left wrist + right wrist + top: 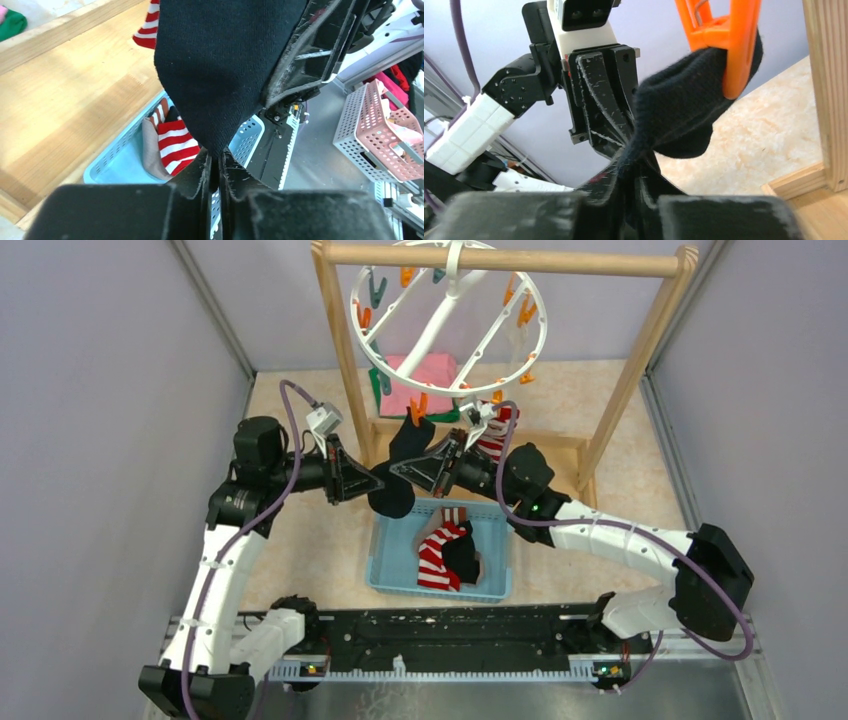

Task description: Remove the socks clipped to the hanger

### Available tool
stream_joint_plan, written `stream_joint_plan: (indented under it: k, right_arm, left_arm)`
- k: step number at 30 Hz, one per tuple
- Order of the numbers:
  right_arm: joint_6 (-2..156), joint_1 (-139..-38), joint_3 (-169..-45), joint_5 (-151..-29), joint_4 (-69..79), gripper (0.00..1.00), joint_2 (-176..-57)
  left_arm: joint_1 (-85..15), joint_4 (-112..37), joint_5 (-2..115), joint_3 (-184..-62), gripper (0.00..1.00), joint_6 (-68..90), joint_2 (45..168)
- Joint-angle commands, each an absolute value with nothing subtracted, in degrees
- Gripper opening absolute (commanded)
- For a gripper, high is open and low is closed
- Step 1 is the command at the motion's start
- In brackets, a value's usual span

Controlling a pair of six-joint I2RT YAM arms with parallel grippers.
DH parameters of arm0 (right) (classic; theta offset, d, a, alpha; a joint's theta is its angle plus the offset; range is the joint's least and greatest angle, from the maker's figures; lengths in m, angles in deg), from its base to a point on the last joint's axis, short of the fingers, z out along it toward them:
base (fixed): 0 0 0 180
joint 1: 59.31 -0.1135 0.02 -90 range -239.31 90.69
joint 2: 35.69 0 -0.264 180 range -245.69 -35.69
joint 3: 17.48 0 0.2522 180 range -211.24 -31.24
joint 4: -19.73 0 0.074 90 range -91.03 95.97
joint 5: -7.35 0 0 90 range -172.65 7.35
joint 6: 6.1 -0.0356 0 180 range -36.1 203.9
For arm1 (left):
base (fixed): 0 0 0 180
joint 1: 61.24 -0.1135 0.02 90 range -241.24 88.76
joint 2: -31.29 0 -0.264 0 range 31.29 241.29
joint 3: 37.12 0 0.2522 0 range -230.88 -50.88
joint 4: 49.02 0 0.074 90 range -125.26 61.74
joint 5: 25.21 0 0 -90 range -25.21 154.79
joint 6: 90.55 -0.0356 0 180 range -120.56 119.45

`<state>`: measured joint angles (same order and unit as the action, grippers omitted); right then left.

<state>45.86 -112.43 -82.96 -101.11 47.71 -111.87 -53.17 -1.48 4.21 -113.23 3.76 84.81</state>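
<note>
The white ring hanger [450, 325] hangs from the wooden rack. An orange clip [418, 406] on its rim holds a black sock [405, 445]; the clip shows close up in the right wrist view [724, 40], pinching the sock's edge [684, 110]. My left gripper [380, 483] is shut on the sock's lower tip [220, 65], jaws pressed on the fabric [216, 165]. My right gripper [397, 468] is shut on the same sock [636, 165], about halfway down. A red-and-white striped sock [495, 435] hangs clipped to the right of it.
A blue basket [376, 560] under the grippers holds a red-and-white sock [435, 555], a black sock [462, 558] and a grey one [150, 155]. The wooden rack frame [640, 360] stands behind, with a pink-and-green cloth [425, 375] at its base. A pink basket [380, 130] is off the table.
</note>
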Motion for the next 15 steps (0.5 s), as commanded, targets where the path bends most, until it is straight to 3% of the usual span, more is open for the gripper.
stream_joint_plan:
  k: [1,4,7,10,15]
  right_arm:
    - [46.46,-112.26,-83.87,-101.01,47.49,0.19,-110.11]
    - [52.05,-112.22,-84.96,-91.86,38.01,0.65,-106.29]
    - [58.46,-111.98,-86.88,-83.26,30.28,0.84,-103.95]
    - [62.88,-111.87,-89.11,-80.28,29.50,0.90,-104.33]
    - [67.95,-111.83,-92.98,-77.44,33.17,0.86,-107.67]
  left_arm:
    - [-53.16,-4.34,6.28,-113.28,0.04,2.77,84.05]
    - [-53.16,-4.72,8.50,-113.28,0.00,2.66,83.36]
    - [-53.16,-5.21,9.08,-113.05,0.00,3.03,82.57]
    - [-53.16,-6.41,8.86,-112.53,0.00,4.32,82.11]
    - [-53.16,-7.91,8.45,-112.14,0.00,6.34,82.37]
